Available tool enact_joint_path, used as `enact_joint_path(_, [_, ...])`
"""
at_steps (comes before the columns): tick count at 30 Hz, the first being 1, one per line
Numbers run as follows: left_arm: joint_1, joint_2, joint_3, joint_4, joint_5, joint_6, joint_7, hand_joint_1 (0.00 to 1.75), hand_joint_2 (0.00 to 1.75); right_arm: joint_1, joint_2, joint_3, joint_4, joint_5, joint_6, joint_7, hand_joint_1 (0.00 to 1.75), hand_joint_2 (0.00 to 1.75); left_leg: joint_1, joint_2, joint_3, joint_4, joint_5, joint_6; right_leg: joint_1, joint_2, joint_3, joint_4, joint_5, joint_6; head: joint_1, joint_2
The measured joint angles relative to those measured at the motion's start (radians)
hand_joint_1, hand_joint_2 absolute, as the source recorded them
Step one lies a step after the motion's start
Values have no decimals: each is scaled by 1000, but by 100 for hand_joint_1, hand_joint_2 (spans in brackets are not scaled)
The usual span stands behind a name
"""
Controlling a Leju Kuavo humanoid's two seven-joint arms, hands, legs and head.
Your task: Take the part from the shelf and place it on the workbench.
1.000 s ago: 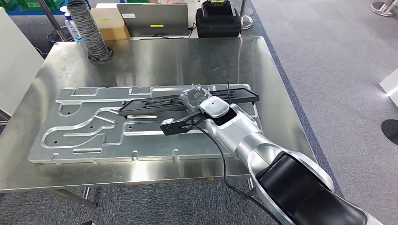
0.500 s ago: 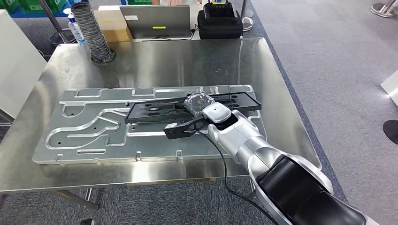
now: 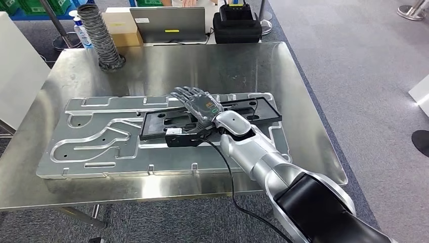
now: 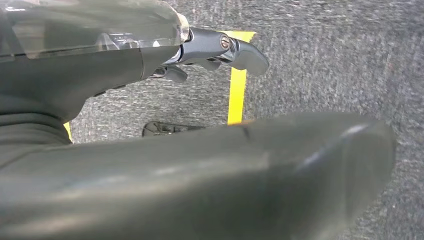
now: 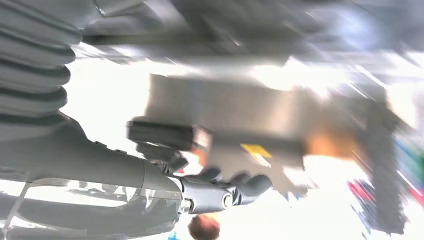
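The long black flat part [image 3: 158, 123] lies on the grooved aluminium plate [image 3: 91, 143] that covers much of the steel workbench [image 3: 202, 66]. My right hand [image 3: 198, 104] is over the part's middle with its fingers stretched out and apart, holding nothing; whether the palm still touches the part is unclear. In the blurred right wrist view the right hand's fingers [image 5: 220, 192] stand apart with nothing between them. My left hand [image 4: 215, 50] hangs over the grey carpet, fingers loosely extended and empty.
At the bench's far edge stand a grey ribbed hose [image 3: 98, 36], a cardboard box [image 3: 120, 25], a grey laptop [image 3: 169, 24], a black case [image 3: 237, 26] and a bottle [image 3: 81, 31]. A white panel [image 3: 17, 71] stands to the left. A yellow floor line [image 4: 237, 95] crosses the carpet.
My right hand, curled around the black part before, has opened and its fingers now stretch forward over it. The part has settled flat on the plate. The camera has shifted slightly.
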Motion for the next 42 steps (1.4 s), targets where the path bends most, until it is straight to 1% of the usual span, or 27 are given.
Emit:
enact_joint_path(2, [-1,0,0,0,-1,-2,1,0,0,-3,0,-34,-24,-27,-6,-23,0,0,1,0,1,-3,4,14,-3,0,-5,16,-15,11,0,0])
enact_joint_path(3, [-1,0,0,0,-2,-2,1,0,0,-4,0,-48,-34,-39,-7,-33,0,0,2,0,1,-5,5,20,-5,0,-19,49,-36,16,0,0])
enact_joint_path(6, [-1,0,0,0,-6,-5,2,0,0,4,0,-90,-67,-124,-12,-108,0,0,-1,1,-2,-6,6,29,-7,-1,-109,239,-128,23,0,0])
enact_joint_path(7, [-1,0,0,0,-7,-6,3,0,0,8,-1,-104,-79,-163,-13,-139,0,0,-3,1,-2,-6,7,30,-7,-1,-132,286,-141,23,0,0])
enact_joint_path(8, [-1,0,0,0,-9,-7,4,0,0,11,-2,-118,-94,-202,-14,-167,0,0,-4,1,-2,-5,7,30,-7,-1,-138,298,-135,21,0,0])
enact_joint_path(9, [-1,0,1,0,-9,-8,4,0,0,16,-7,-131,-119,-243,-15,-189,0,0,-6,1,-2,-5,7,30,-5,-1,-125,270,-110,16,0,0])
enact_joint_path(11, [-2,-1,5,0,-2,-11,4,0,0,40,-41,-157,-234,-334,-29,-213,0,0,-10,-2,-1,-5,6,30,2,-1,-57,132,-42,-2,0,0])
enact_joint_path(13, [3,-2,17,0,13,-17,-2,0,0,63,-108,-192,-409,-410,-64,-214,0,0,-13,-8,-3,-4,7,25,9,-4,-5,23,-9,-17,0,0])
enact_joint_path(15, [15,-3,33,0,30,-23,-14,0,0,82,-182,-236,-563,-422,-106,-201,0,0,-11,-11,-3,-5,7,17,14,-6,7,-3,-8,-21,0,0])
enact_joint_path(17, [31,0,50,0,50,-30,-34,0,0,121,-251,-280,-689,-362,-179,-181,0,0,-10,-7,-2,-2,-2,9,7,-7,18,-22,0,-22,0,0])
enact_joint_path(18, [37,1,59,0,61,-34,-46,0,0,150,-288,-304,-751,-323,-227,-170,0,0,-11,-4,-8,19,-19,6,2,-8,25,-33,5,-24,-1,0])
enact_joint_path(21, [50,3,90,0,82,-43,-74,0,0,325,-408,-411,-958,-269,-336,-169,0,0,-7,1,-73,186,-112,-4,-2,-19,41,-45,8,-24,-2,0])
enact_joint_path(22, [56,3,100,0,86,-43,-77,0,0,419,-445,-474,-1030,-285,-346,-195,0,0,-5,2,-91,232,-131,-7,-1,-26,43,-44,6,-22,-2,0])
enact_joint_path(23, [64,4,111,0,88,-42,-78,0,0,521,-473,-548,-1097,-309,-349,-231,0,0,-4,2,-94,245,-132,-10,-1,-32,44,-43,3,-20,-1,0])
enact_joint_path(24, [73,4,121,0,90,-40,-78,0,0,618,-491,-625,-1157,-333,-347,-270,0,0,-2,3,-79,222,-117,-13,-1,-36,44,-39,0,-17,-1,0])
enact_joint_path(25, [80,5,128,0,92,-39,-77,0,0,700,-499,-694,-1204,-350,-344,-305,0,0,-1,3,-47,165,-88,-13,-3,-36,40,-34,-3,-14,-1,0])
enact_joint_path(27, [86,6,141,0,92,-38,-77,0,0,810,-502,-798,-1273,-362,-341,-347,0,0,-1,1,18,44,-48,-7,-6,-27,30,-19,-8,-6,-1,0])
enact_joint_path(28, [84,6,146,0,92,-37,-77,0,0,849,-503,-836,-1302,-356,-336,-350,0,0,-2,1,36,9,-39,-1,-6,-22,26,-13,-9,0,-1,0])
enact_joint_path(32, [72,6,160,0,83,-32,-73,0,0,990,-503,-946,-1362,-310,-316,-303,0,0,-6,3,40,-12,-25,28,-9,-13,22,-8,-10,25,-1,0])
enact_joint_path(33, [71,6,162,-1,79,-33,-73,0,0,1027,-498,-968,-1364,-309,-316,-300,0,0,-5,3,37,-17,-17,36,-10,-11,15,9,-31,29,-1,0])
enact_joint_path(34, [71,6,164,-1,74,-34,-73,0,0,1059,-489,-989,-1361,-311,-316,-304,0,0,-3,4,32,-21,-8,42,-12,-9,2,47,-68,33,-1,0])
enact_joint_path(36, [72,6,167,-1,64,-39,-74,0,0,1112,-457,-1027,-1337,-309,-316,-316,0,0,-5,4,15,-22,6,48,-13,-7,-38,170,-159,38,-1,0])
enact_joint_path(37, [72,6,169,-1,59,-41,-74,0,0,1134,-438,-1043,-1318,-305,-316,-322,0,0,-7,4,4,-21,13,47,-14,-6,-52,225,-189,39,-1,0])
enact_joint_path(38, [72,6,169,-1,53,-42,-74,0,0,1152,-419,-1058,-1299,-301,-315,-327,0,0,-8,5,-6,-20,20,47,-14,-6,-52,254,-198,39,-1,0])
enact_joint_path(39, [72,6,170,-1,48,-42,-72,0,0,1165,-402,-1074,-1281,-296,-312,-331,0,0,-10,5,-18,-19,28,45,-15,-6,-34,247,-186,38,-1,0])
enact_joint_path(40, [72,5,170,-1,43,-42,-70,0,0,1172,-387,-1091,-1267,-291,-305,-335,0,0,-11,5,-29,-17,36,42,-15,-6,2,204,-159,35,-1,0])
enact_joint_path(42, [71,3,170,-1,34,-42,-62,0,0,1175,-361,-1135,-1243,-282,-286,-344,0,0,-13,5,-47,-13,53,35,-13,-6,107,59,-124,27,-1,0])
